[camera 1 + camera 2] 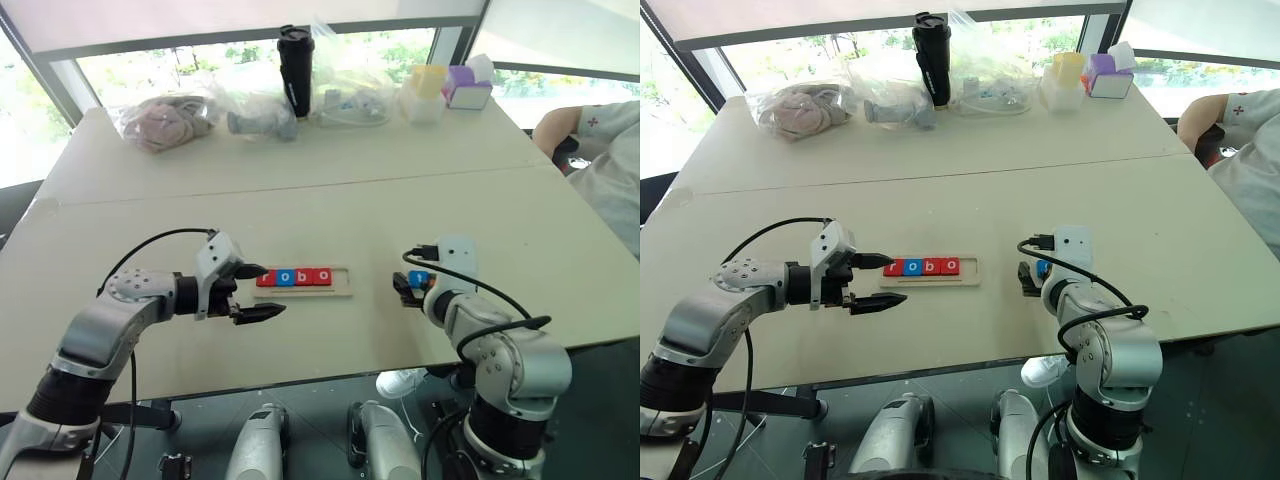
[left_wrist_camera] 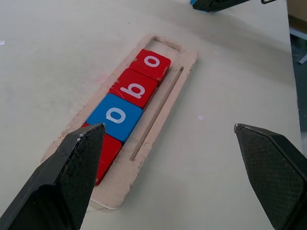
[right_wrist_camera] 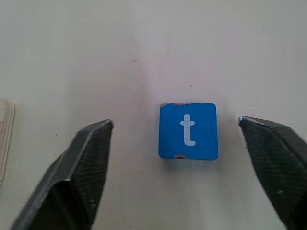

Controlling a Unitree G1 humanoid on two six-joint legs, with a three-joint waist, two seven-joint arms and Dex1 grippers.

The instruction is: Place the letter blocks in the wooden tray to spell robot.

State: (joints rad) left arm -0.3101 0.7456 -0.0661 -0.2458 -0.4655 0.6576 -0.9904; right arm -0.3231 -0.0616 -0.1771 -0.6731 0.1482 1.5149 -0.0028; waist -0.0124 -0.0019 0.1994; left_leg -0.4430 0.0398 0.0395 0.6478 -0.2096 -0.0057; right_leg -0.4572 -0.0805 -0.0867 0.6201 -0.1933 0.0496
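The wooden tray lies mid-table holding four letter blocks in a row: a red one partly behind my finger, blue "o", red "b", red "o". The slot's far end, toward my right arm, is bare. My left gripper hovers open at the tray's left end, touching nothing. A blue "t" block lies flat on the table right of the tray. My right gripper stands open around it, both fingers clear of its sides.
At the far table edge stand a black tumbler, clear plastic bags of items, and yellow and purple boxes. A person's arm rests at the right edge. A seam runs across between the two tabletops.
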